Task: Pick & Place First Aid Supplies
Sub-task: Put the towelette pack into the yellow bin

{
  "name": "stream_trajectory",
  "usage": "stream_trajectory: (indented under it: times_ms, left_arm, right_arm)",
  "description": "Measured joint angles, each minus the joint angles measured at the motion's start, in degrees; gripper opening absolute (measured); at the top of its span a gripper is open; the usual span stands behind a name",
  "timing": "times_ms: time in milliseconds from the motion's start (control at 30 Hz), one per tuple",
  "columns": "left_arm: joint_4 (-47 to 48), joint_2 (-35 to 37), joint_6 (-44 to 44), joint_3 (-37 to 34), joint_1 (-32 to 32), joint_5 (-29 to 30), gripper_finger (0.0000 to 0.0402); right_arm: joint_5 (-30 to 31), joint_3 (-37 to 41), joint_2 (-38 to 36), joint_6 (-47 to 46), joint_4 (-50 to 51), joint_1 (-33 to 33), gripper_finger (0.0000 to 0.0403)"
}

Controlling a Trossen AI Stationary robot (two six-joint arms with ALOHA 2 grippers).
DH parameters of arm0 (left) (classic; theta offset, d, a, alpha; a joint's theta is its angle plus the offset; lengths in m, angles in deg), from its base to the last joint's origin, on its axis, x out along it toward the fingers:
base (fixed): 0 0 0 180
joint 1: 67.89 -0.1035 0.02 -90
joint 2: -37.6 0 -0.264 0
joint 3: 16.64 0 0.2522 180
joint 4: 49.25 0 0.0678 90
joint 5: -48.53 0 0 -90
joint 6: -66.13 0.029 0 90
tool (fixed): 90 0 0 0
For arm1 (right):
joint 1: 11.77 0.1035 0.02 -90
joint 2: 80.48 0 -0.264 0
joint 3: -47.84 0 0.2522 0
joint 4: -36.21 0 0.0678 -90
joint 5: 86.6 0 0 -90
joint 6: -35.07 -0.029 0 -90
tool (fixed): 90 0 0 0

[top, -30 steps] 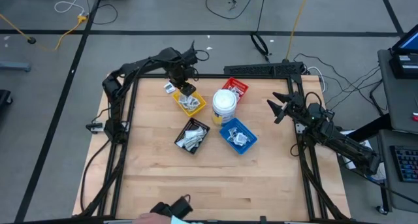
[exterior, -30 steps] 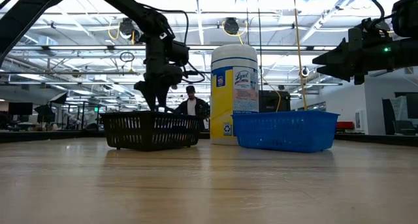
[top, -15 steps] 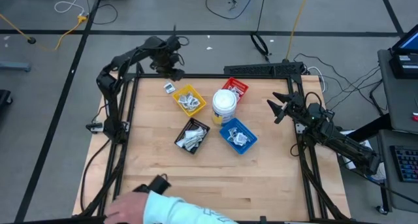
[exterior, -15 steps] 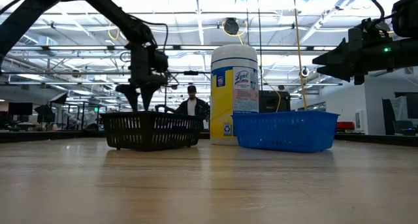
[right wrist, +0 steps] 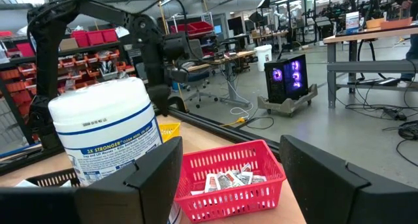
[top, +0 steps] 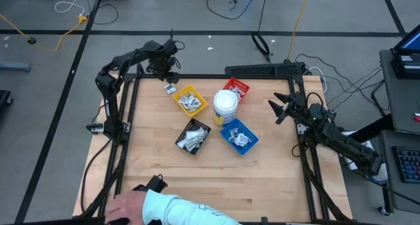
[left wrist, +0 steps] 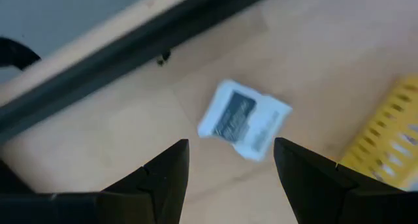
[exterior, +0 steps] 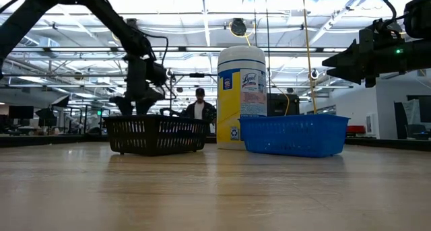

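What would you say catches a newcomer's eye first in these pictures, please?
Probably the white Lysol wipes tub standing mid-table, ringed by four small trays of packets: yellow tray, red tray, black tray and blue tray. Next, the left gripper, open, poised above a lone white packet on the wood near the yellow tray. A person's hand reaches in at the near edge.

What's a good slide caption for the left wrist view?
Left hand, open, hovers above a loose white packet beside the yellow tray.
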Motion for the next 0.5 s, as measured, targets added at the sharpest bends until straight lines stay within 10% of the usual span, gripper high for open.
stream_trajectory:
  times_ms: [500]
  left_arm:
    - [-15.1, 0.0, -0.1, -12.2, 1.5, 1.0, 0.0219]
  right_arm:
    - [0.0, 0.0, 0.0, 0.0, 0.0, 0.0, 0.0254]
